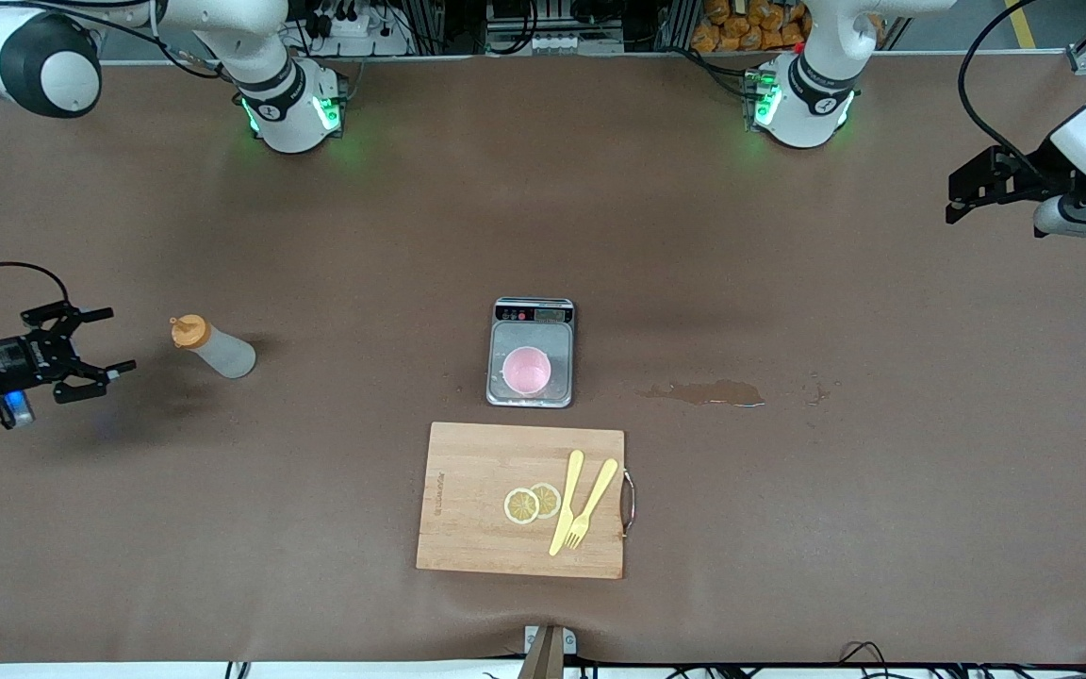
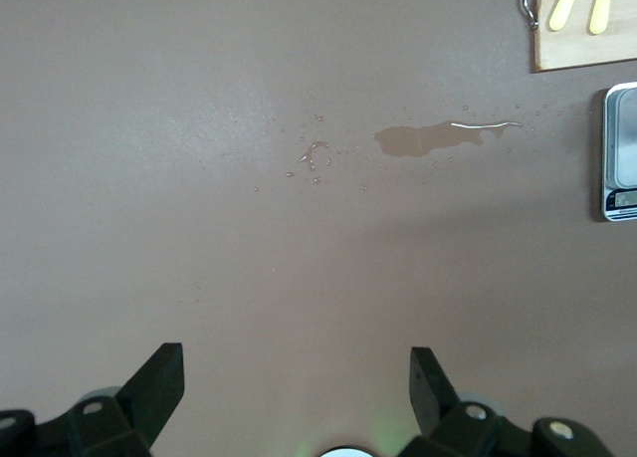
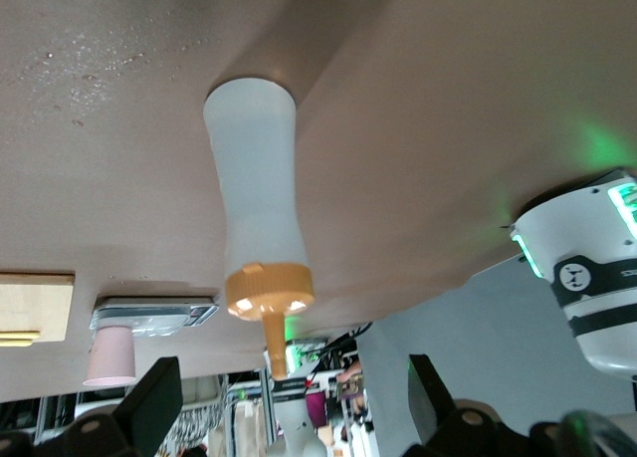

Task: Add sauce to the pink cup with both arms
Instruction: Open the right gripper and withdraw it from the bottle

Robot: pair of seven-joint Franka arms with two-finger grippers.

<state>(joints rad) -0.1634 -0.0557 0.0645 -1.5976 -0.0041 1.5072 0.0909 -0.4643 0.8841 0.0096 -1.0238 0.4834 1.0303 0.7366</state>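
The sauce bottle [image 1: 213, 347], greyish-white with an orange cap, stands upright on the table toward the right arm's end. My right gripper [image 1: 121, 338] hangs open just beside it, pointing at it without touching. In the right wrist view the sauce bottle [image 3: 254, 218] rises ahead of the open right gripper [image 3: 294, 397]. The pink cup [image 1: 526, 370] sits on the steel scale [image 1: 502, 338] at the table's middle, and the pink cup [image 3: 109, 355] shows farther off in that wrist view. My left gripper [image 1: 953, 196] waits open and empty, high over the left arm's end; the left gripper [image 2: 297, 377] looks down on bare table.
A brown spill stain [image 1: 703, 392] lies between the scale and the left arm's end of the table. A wooden cutting board [image 1: 468, 500] with two lemon slices [image 1: 532, 503], a yellow knife and a fork [image 1: 590, 505] lies nearer the front camera than the scale.
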